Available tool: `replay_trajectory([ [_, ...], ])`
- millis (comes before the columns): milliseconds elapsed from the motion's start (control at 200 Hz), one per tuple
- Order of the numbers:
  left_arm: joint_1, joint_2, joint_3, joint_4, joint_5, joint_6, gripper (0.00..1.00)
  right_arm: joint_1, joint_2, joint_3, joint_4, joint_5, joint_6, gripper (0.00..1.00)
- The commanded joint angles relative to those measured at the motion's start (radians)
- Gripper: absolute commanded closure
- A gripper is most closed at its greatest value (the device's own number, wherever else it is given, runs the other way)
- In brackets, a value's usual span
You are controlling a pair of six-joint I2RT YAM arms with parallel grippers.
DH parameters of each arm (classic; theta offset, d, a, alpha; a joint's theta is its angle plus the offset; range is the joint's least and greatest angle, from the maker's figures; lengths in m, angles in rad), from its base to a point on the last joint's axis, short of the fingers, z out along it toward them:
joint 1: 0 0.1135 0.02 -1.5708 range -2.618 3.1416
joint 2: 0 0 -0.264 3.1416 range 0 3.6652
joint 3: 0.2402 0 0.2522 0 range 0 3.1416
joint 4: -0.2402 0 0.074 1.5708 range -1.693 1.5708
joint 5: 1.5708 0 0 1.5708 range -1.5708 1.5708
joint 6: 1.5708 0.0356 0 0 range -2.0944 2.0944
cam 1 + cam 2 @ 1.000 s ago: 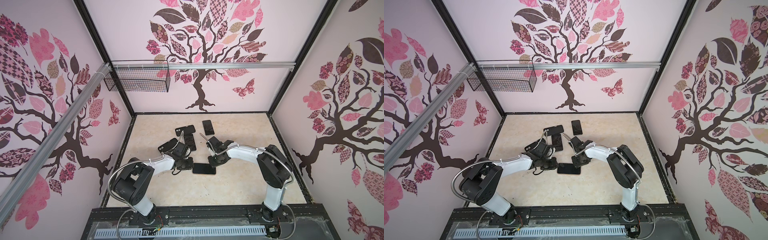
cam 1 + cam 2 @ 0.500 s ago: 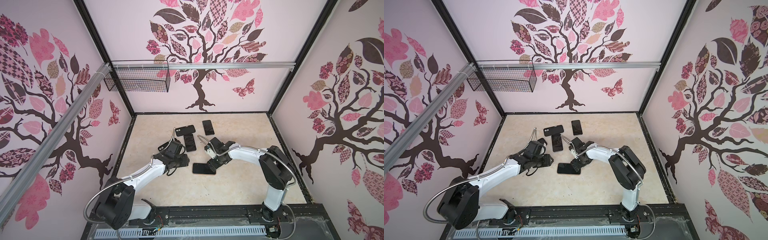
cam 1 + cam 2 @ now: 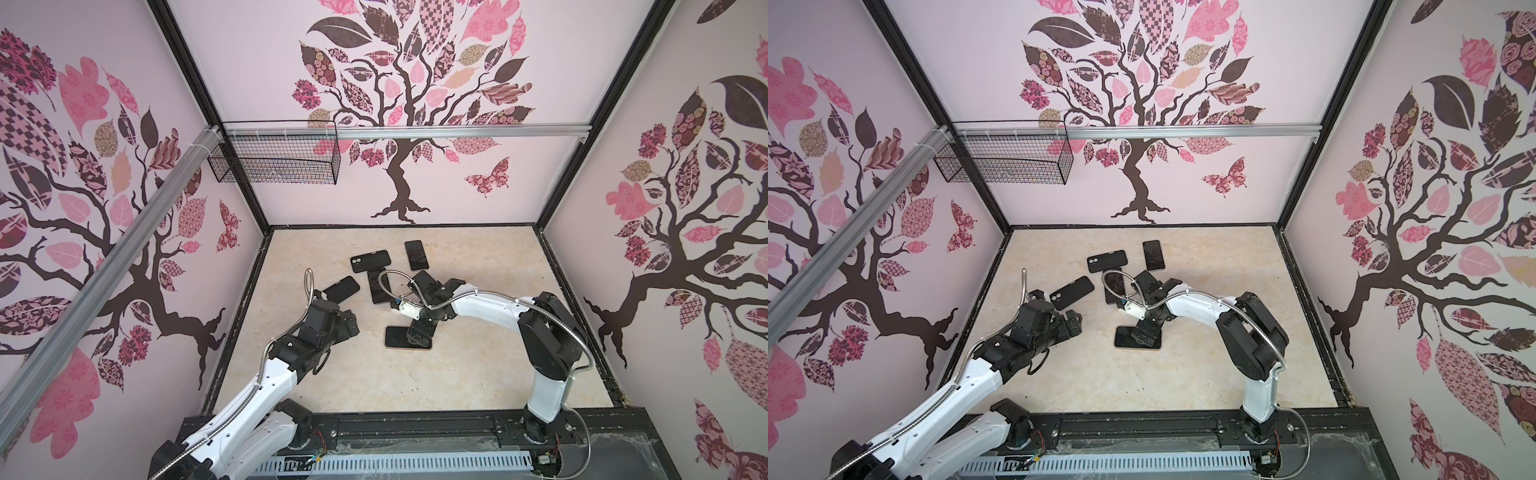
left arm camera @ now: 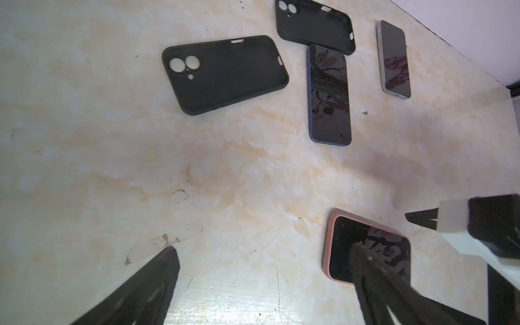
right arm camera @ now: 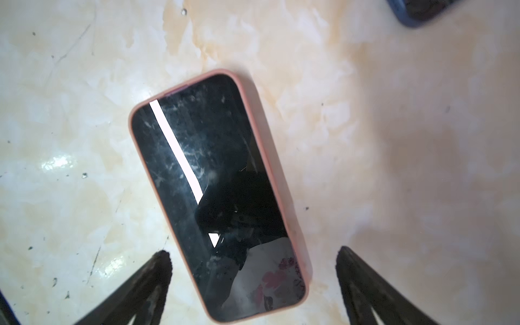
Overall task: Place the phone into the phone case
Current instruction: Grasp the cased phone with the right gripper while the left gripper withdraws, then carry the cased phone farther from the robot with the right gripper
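The right gripper [image 5: 252,251] hangs just above the phone [image 5: 213,197] with its jaws spread wide. One finger stands on each side of the phone's near end and neither is clamped on it. The phone lies flat on the table [image 3: 457,374], screen up, inside the pink case [image 4: 326,247], whose rim shows along every edge in the right wrist view. The insertion looks finished, so the step in hand is most likely letting go and drawing clear. The safest way out is a straight lift that keeps both fingers off the rim, so that neither catches a corner and pries the phone loose. The left gripper [image 4: 263,248] is also spread open over bare table, beside the cased phone and holding nothing. In its own wrist view one finger hides a near corner of the phone, so that view cannot confirm the corner is seated. Farther out lie a black case [image 3: 341,289] and a second black case [image 3: 370,261], both empty with the hollow side up. A blue phone [image 4: 329,95] lies just beside the second black case, and a grey phone [image 4: 394,60] lies apart from them. The blue phone sits close behind the right wrist, so a backward swing could brush it.
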Motion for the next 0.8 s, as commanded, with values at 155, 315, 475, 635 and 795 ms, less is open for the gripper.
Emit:
replay_trajectory([
  [155, 0.012, -0.082, -0.049, -0.083, -0.140, -0.084, 0.02, 0.058, 0.082, 0.003, -0.024, 0.039, -0.101, 0.05],
  [315, 0.014, -0.115, -0.050, -0.108, -0.166, -0.083, 0.02, 0.062, 0.098, -0.003, -0.028, 0.065, -0.113, 0.06],
  [475, 0.014, -0.138, -0.050, -0.117, -0.170, -0.081, 0.02, 0.072, 0.107, -0.019, -0.014, 0.122, -0.119, 0.07],
  [635, 0.014, -0.157, -0.052, -0.125, -0.179, -0.083, 0.02, 0.090, 0.121, -0.029, 0.002, 0.209, -0.113, 0.10],
  [795, 0.015, -0.179, -0.057, -0.127, -0.182, -0.076, 0.02, 0.100, 0.132, -0.035, 0.020, 0.230, -0.085, 0.17],
])
